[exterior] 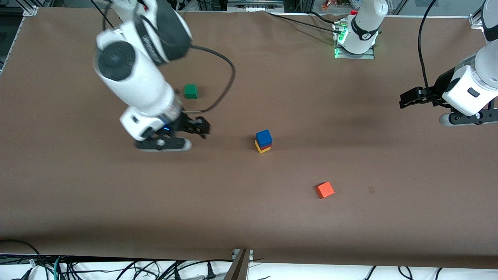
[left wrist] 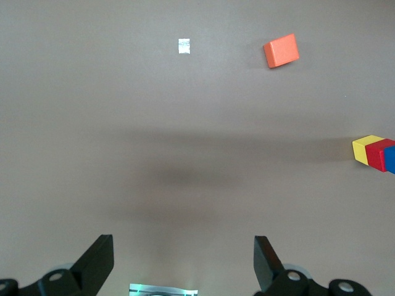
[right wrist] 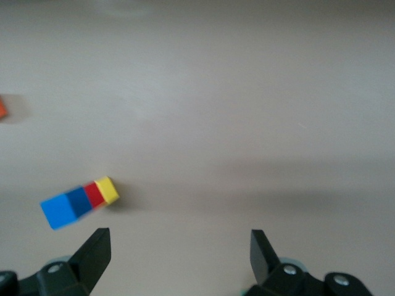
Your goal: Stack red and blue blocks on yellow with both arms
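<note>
A stack stands mid-table: the blue block [exterior: 264,137] on the red block [exterior: 266,147] on the yellow cube [exterior: 262,149]. The stack also shows in the left wrist view, with yellow [left wrist: 365,149], red [left wrist: 379,153] and blue [left wrist: 390,159], and in the right wrist view, with yellow [right wrist: 107,189], red [right wrist: 94,194] and blue [right wrist: 63,208]. My right gripper [exterior: 201,128] is open and empty, up over bare table beside the stack toward the right arm's end. My left gripper [exterior: 408,99] is open and empty, up over the left arm's end of the table.
A green cube [exterior: 190,91] lies farther from the front camera than the stack, toward the right arm's end. An orange cube [exterior: 324,190] lies nearer the front camera, toward the left arm's end; it shows in the left wrist view [left wrist: 281,50].
</note>
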Available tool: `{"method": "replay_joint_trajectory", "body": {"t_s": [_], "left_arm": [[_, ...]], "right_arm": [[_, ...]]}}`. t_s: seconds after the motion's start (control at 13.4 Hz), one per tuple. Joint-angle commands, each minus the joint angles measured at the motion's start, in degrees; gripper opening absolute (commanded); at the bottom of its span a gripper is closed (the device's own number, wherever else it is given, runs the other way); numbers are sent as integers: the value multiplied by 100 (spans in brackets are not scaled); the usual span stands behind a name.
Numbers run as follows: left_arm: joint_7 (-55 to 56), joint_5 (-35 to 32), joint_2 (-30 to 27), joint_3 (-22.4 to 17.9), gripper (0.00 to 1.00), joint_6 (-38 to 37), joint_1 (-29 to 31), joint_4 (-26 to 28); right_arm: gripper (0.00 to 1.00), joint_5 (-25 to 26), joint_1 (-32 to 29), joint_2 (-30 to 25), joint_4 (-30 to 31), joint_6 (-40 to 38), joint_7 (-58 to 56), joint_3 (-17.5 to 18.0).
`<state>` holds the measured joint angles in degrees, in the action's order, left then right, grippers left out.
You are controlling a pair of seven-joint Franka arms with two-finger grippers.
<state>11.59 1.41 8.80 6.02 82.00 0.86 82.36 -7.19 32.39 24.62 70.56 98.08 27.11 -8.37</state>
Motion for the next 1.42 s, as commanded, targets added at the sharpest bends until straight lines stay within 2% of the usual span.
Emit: {"method": "replay_joint_trajectory", "body": {"t_s": [0.0,0.22,0.3,0.6,0.75,0.9,0.97,1.35], "left_arm": [[-139,105,60,-30,100,9,-7,-141],[-139,105,78,-30,100,9,-7,-150],[-139,96,78,-30,100,9,-7,-150],[-139,96,78,-22,100,9,-7,-150],[-139,96,78,-22,100,9,-16,-150],[-139,96,78,-22,100,9,-7,-150],[-148,87,78,-30,100,9,1,-150],[-148,61,78,-30,100,9,-16,-150]], "right_arm": [[100,-98,92,-1605,1764,-192,-82,-471],[100,-45,48,-2372,2295,-586,-469,-964],[100,-10,-213,-2565,2391,-745,-609,-930],[100,394,-1725,-3392,3365,-537,-987,254],[100,403,-2112,-3394,3377,-518,-1137,493],[100,473,-2586,-3271,3193,-553,-1391,879],[100,482,-2772,-3236,3166,-562,-1471,1020],[100,667,-2747,-3043,2772,-562,-1673,1057]]}}
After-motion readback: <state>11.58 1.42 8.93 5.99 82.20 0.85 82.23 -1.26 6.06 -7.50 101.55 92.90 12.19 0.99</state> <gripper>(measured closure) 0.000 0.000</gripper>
